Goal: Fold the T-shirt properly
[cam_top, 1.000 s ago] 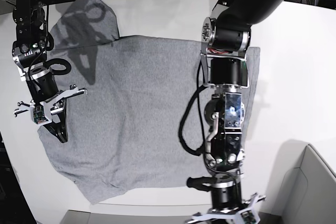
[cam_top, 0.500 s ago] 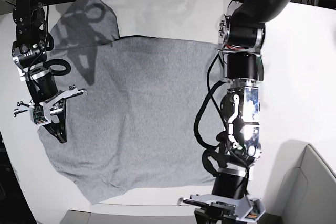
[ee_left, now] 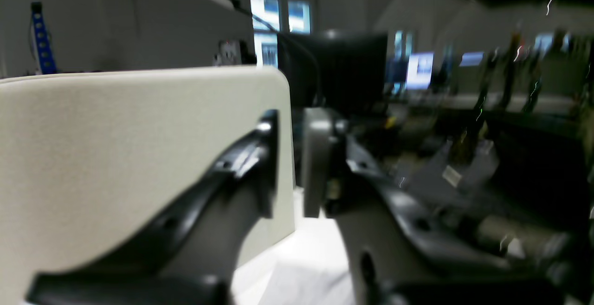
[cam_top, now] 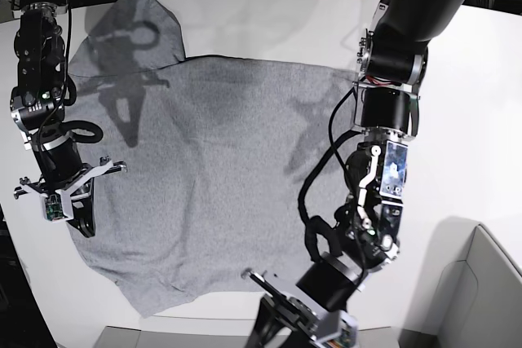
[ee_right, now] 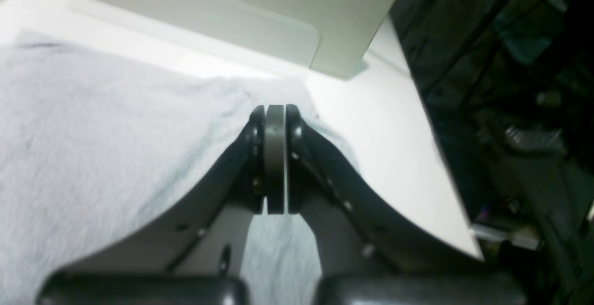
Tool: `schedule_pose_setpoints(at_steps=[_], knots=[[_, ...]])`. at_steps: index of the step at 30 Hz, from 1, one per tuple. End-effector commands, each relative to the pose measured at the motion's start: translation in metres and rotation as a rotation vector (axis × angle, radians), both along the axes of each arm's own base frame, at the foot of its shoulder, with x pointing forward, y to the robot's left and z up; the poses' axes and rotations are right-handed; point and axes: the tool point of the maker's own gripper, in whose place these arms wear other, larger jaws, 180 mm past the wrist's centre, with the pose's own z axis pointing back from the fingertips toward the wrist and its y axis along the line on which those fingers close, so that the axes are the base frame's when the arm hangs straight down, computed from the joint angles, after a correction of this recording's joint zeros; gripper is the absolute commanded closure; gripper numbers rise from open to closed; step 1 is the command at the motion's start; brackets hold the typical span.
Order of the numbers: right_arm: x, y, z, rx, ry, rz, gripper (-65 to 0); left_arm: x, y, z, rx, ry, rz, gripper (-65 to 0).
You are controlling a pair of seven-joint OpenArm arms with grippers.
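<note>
- Grey T-shirt (cam_top: 220,160), soft matte cloth with a finely flecked surface, spread broad and mostly flat on a smooth white table (cam_top: 465,136); the side facing up looks plain where it shows.
- One sleeve angles out at the top left of the base view, with a dark crease where it meets the body; the lower left corner ends in a rounded, uneven point.
- Left gripper (ee_left: 291,117), dark and hard-edged with straight, flat-faced fingers, partly open, a narrow gap between its tips and nothing held.
- Right gripper (ee_right: 284,110), long tapering fingers, closed or very nearly so, with no cloth gripped; it is over the shirt's left side in the base view.
- Bare white table lies above the shirt and to its right; a smooth cream panel (ee_left: 139,156) with a rounded corner fills much of the left wrist view.
- The left arm (cam_top: 379,185) hides the shirt's right part, and its gripper runs off the bottom edge. The wrist views are blurred, and the dark background is hard to make out.
</note>
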Motion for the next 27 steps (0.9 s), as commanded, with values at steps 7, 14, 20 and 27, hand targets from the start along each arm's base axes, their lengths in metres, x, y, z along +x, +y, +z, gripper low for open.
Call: schedule_pose_setpoints(at_steps=[7, 14, 20, 27], knots=[[-0.002, -0.002, -0.021, -0.022, 0.069, -0.003, -10.5, 0.006, 0.001, 0.018, 0.015, 0.029, 0.012, -13.5], [-0.035, 0.002, -0.059, -0.045, 0.185, 0.018, -13.4, 0.006, 0.027, -0.037, 0.021, 0.214, 0.183, -18.3], [-0.035, -0.034, -0.057, 0.039, 0.153, -0.157, -13.4, 0.003, 0.047, -0.07, 0.059, 0.267, 0.227, -18.2], [0.003, -0.129, -0.082, 0.034, -0.004, -0.636, -13.3, 0.004, 0.048, -0.068, 0.082, 0.255, 0.228, -18.1]])
